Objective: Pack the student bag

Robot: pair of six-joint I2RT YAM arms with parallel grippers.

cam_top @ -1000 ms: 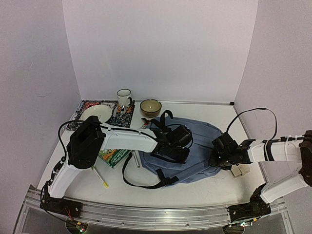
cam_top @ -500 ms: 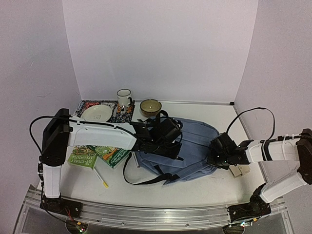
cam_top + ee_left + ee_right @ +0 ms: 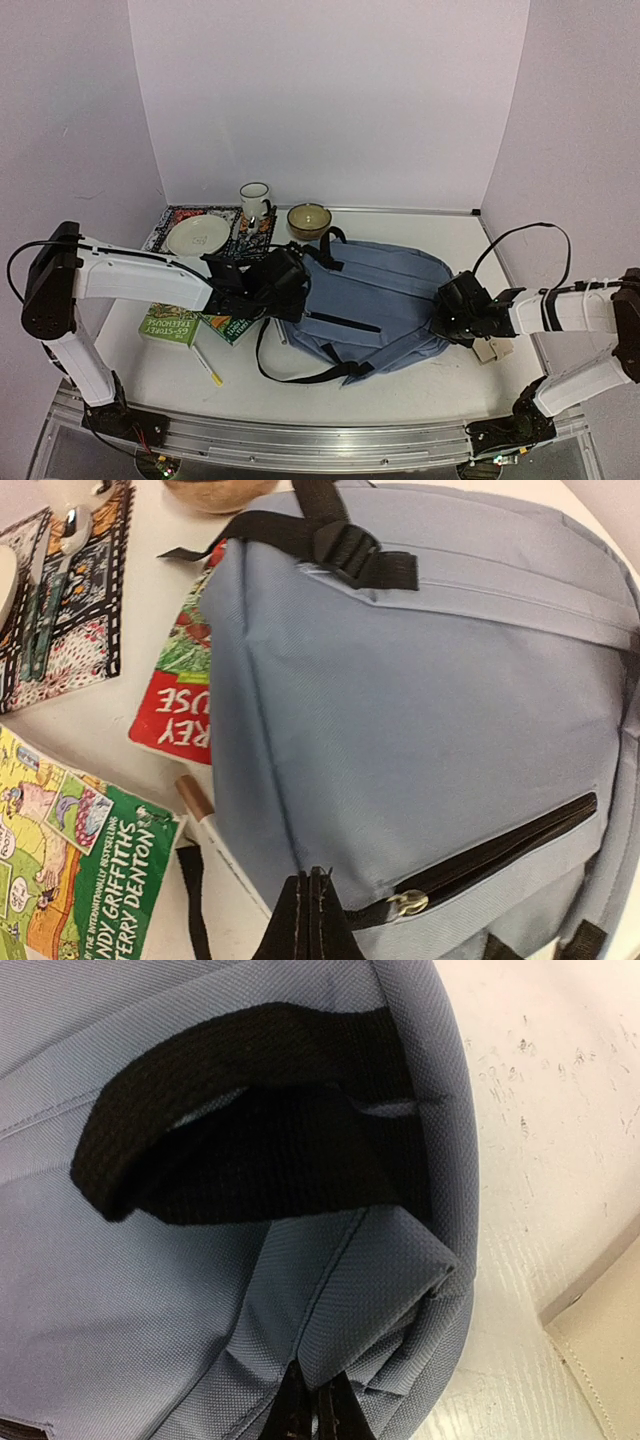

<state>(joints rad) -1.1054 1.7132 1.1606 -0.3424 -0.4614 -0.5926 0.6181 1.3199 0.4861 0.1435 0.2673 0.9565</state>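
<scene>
The backpack (image 3: 385, 295) is lying flat in the middle of the counter (image 3: 430, 395), its front pocket facing up. The left claw (image 3: 311, 912) is pinching the zipper pull at the backpack's left edge, fingers pressed together. The right claw (image 3: 318, 1407) is clamping a fold of fabric at the opposite edge, below a black strap (image 3: 250, 1120).

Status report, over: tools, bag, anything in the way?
Left tool shut on pocket zipper. Right tool shut on bag. Bag lying flat. Red book partly underneath.
</scene>
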